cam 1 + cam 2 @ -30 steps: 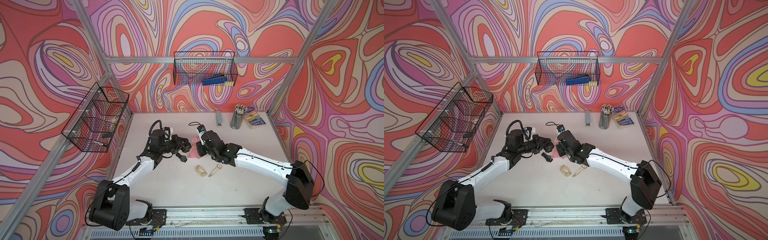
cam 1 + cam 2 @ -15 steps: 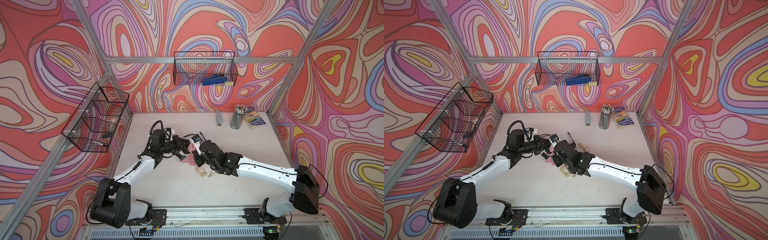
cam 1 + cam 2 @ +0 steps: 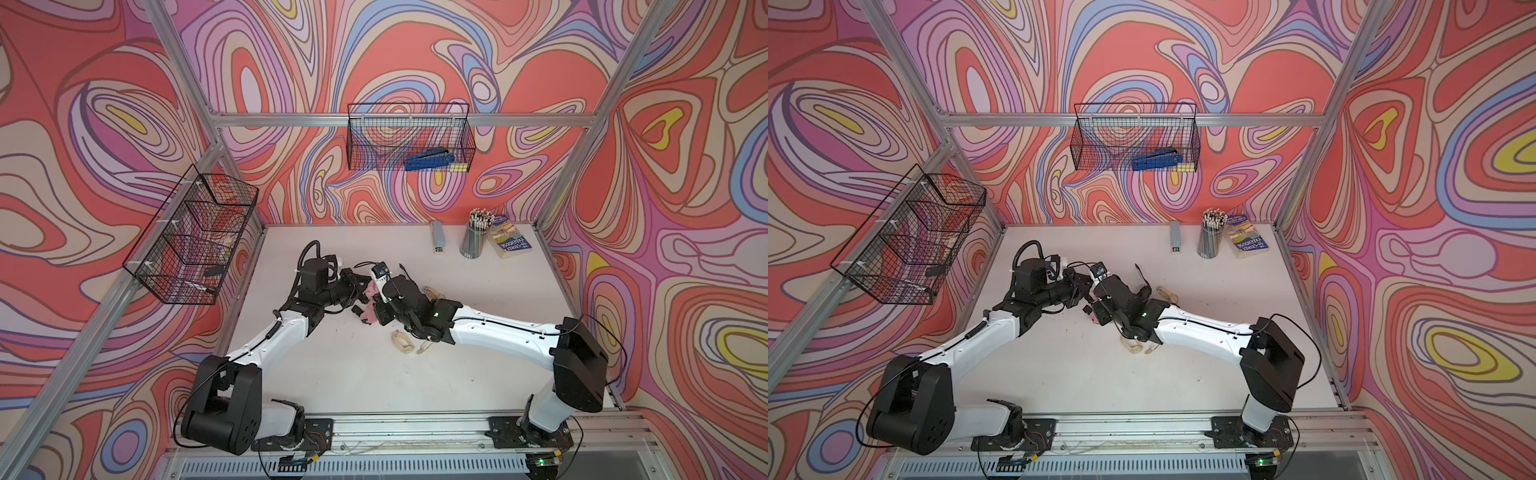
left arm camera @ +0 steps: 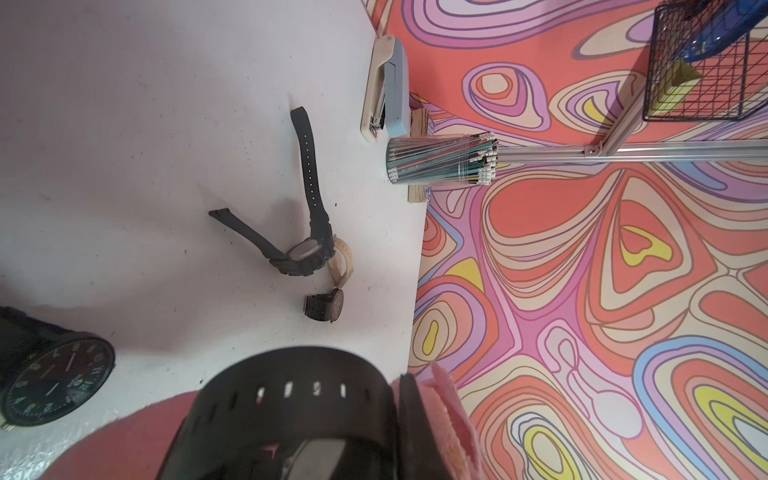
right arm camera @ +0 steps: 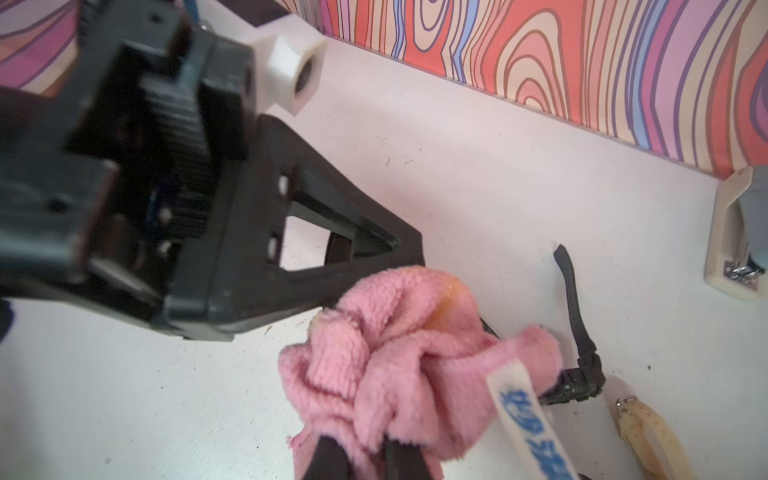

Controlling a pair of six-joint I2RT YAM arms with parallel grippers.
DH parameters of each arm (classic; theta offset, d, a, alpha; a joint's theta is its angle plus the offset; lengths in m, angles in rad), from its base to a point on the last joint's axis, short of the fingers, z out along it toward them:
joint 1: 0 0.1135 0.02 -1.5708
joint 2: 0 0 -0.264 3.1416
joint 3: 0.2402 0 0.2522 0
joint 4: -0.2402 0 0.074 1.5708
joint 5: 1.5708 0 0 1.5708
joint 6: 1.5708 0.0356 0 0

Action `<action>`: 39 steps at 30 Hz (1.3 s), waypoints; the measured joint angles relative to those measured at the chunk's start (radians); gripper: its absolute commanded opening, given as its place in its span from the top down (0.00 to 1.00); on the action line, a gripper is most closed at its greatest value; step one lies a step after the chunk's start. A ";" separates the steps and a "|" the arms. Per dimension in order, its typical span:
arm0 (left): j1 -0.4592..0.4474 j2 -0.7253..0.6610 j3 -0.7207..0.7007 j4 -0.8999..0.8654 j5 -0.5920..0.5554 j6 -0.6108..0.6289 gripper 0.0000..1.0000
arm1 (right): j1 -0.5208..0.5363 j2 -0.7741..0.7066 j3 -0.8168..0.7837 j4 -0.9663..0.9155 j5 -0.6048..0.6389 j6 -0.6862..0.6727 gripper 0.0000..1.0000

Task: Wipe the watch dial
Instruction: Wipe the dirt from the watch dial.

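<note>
**Far left, both top views:** a wire basket (image 3: pixel 195 241) is hanging on the side wall.

**Left of centre:** your left gripper (image 3: pixel 359 291) is reaching over the table (image 3: pixel 353 374) with its jaws pressed together on the watch (image 4: pixel 291 407). In the left wrist view the watch's black strap is looping across the bottom edge of the frame, holes showing. You are not getting a clear look at its dial.

**Centre:** the pink cloth (image 5: pixel 395 361) is sitting bunched against the left gripper's tip. In the left wrist view it is touching the right side of the strap. Your right gripper (image 3: pixel 375 308) is pinching this cloth, its fingers (image 5: pixel 332 455) closing on the lower folds at the bottom of the right wrist frame. Above, a back basket (image 3: pixel 409 141) is hanging on the rear wall.

**Right of centre:** a beige watch (image 3: pixel 402 341) is lying on the table, just below the right gripper in the frame.

**Left wrist view, left to right:** a big-dial watch (image 4: pixel 58 382) is lying face up at the lower left. A long-strap watch (image 4: pixel 303 253) is resting mid-frame with a small watch (image 4: pixel 326 305) just below it.

**Upper right of the table:** a stapler (image 3: pixel 437 237), a pencil cup (image 3: pixel 473 239) and a book (image 3: pixel 509 237) are standing in a row by the rear wall.
</note>
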 measured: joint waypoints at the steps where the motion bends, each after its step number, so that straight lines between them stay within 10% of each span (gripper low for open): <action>1: -0.001 0.001 0.001 0.000 0.004 -0.004 1.00 | -0.023 -0.011 -0.027 0.018 -0.019 0.019 1.00; 39: -0.014 0.019 0.040 -0.020 0.056 -0.021 1.00 | 0.040 -0.060 -0.068 0.030 0.040 -0.027 1.00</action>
